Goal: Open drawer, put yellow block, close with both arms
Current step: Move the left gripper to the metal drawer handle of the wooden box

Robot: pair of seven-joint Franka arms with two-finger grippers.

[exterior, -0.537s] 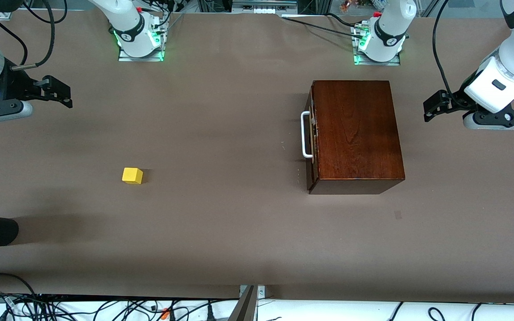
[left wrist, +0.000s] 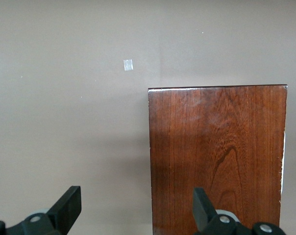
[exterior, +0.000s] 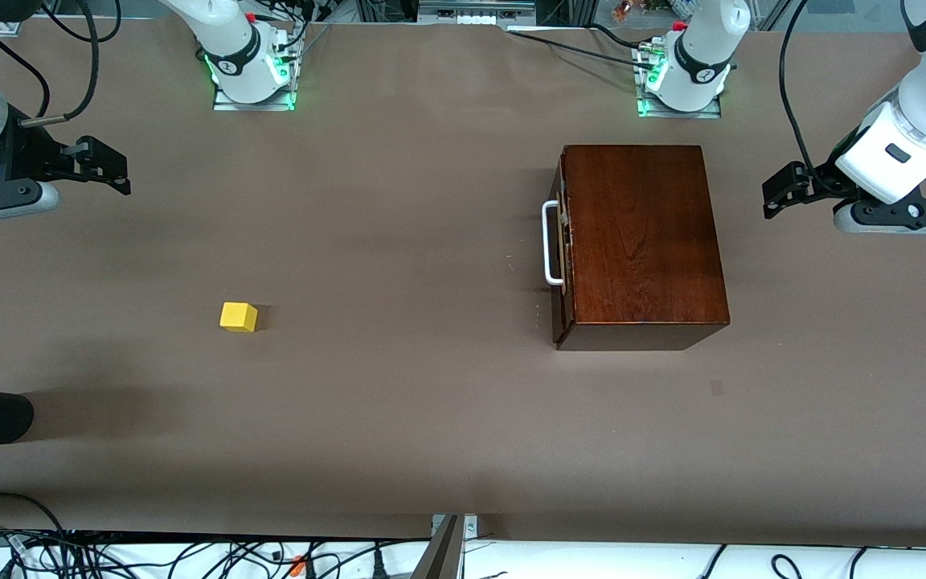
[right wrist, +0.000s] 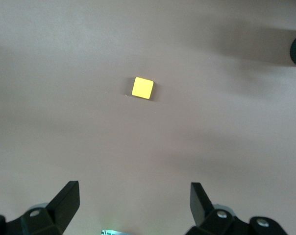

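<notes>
Nothing has shifted since a moment ago: right gripper [right wrist: 133, 203] and left gripper [left wrist: 137, 208] are held spread and empty, yellow block [right wrist: 142, 88] ahead of the fingers [right wrist: 64, 198], drawer [exterior: 563, 241] unopened.

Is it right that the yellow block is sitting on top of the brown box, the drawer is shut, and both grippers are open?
Not quite. The yellow block is not on the brown box; it lies on the table, apart from the box, toward the right arm's end, as the front view shows. The rest holds: the drawer is shut, and the left gripper and right gripper are both open.
</notes>
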